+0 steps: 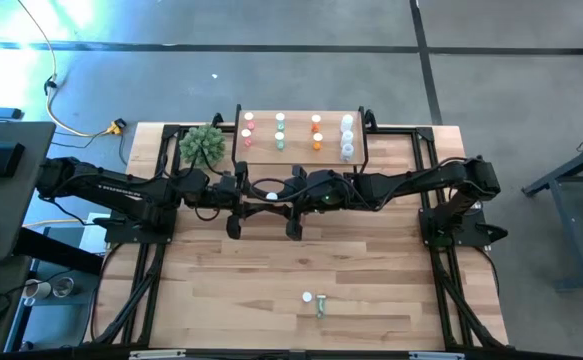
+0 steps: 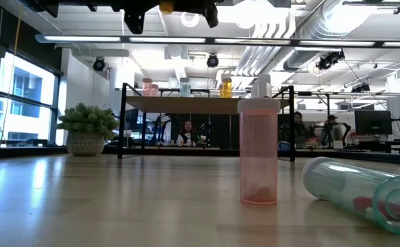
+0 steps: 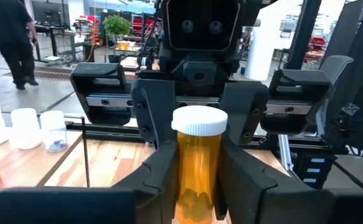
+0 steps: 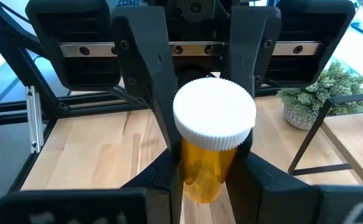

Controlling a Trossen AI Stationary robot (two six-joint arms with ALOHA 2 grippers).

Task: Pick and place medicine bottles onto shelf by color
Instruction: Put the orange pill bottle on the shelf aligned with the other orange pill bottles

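Left wrist view: we see both the left gripper (image 3: 197, 180) and right gripper (image 4: 206, 168) seemingly clenched on one white-capped orange medicine bottle (image 3: 197, 163), mid-handover near the wooden shelf (image 1: 299, 150); next, one releases.

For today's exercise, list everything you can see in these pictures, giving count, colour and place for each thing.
shelf: one, light wood, far side of table
shelf bottles: about nine, pink, green, orange and clear columns, on shelf
pink bottle: one, upright, near edge
green bottle: one, lying beside the pink one
orange bottle: one, held mid-air
plant: one, green, left of shelf
table: one, wood
people: several, one in dark clothes, background
left gripper: shut on orange bottle
right gripper: shut on orange bottle
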